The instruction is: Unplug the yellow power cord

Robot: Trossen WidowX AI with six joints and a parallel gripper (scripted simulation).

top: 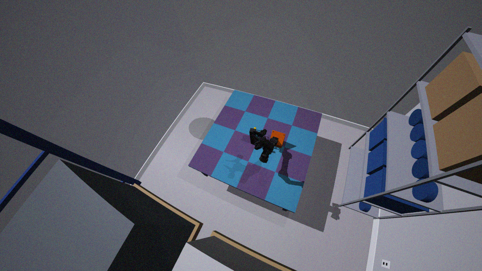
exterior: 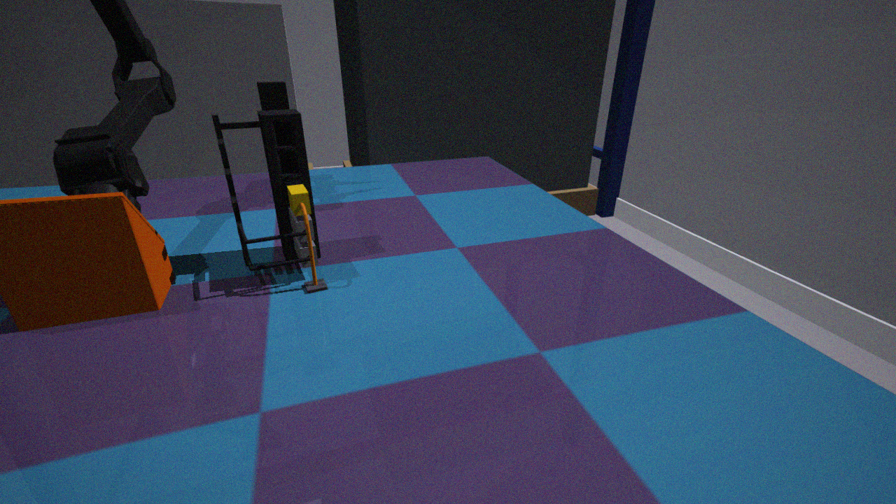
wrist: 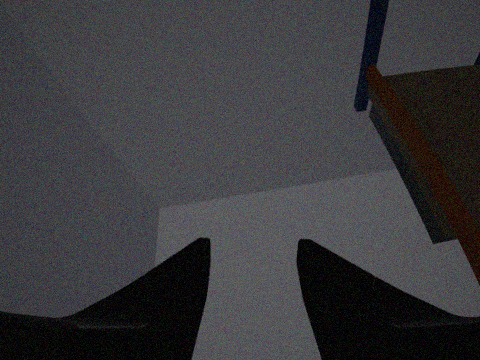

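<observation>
The black power strip (top: 252, 137) (exterior: 270, 150) stands upright, its lower end near the checkered table. The yellow plug (top: 254, 128) (exterior: 299, 200) sits against its lower part, on the side toward the exterior camera. Its orange-yellow cord (exterior: 311, 250) hangs down to a small dark block on the table. A grey piece is partly hidden behind the cord. My gripper (wrist: 254, 250) is partly open with nothing between its fingers; only wall and floor show past them. It is out of frame or not clearly visible in the exterior view. In the top view the dark arm crowds the strip, and their exact gap cannot be told.
A thin black wire frame (exterior: 230, 181) stands beside the strip. An orange sloped box (top: 278, 135) (exterior: 68, 257) stands near the arm's base on the checkered table (top: 210, 136) (exterior: 400, 313). A shelf rack with blue bins and brown boxes stands right in the top view.
</observation>
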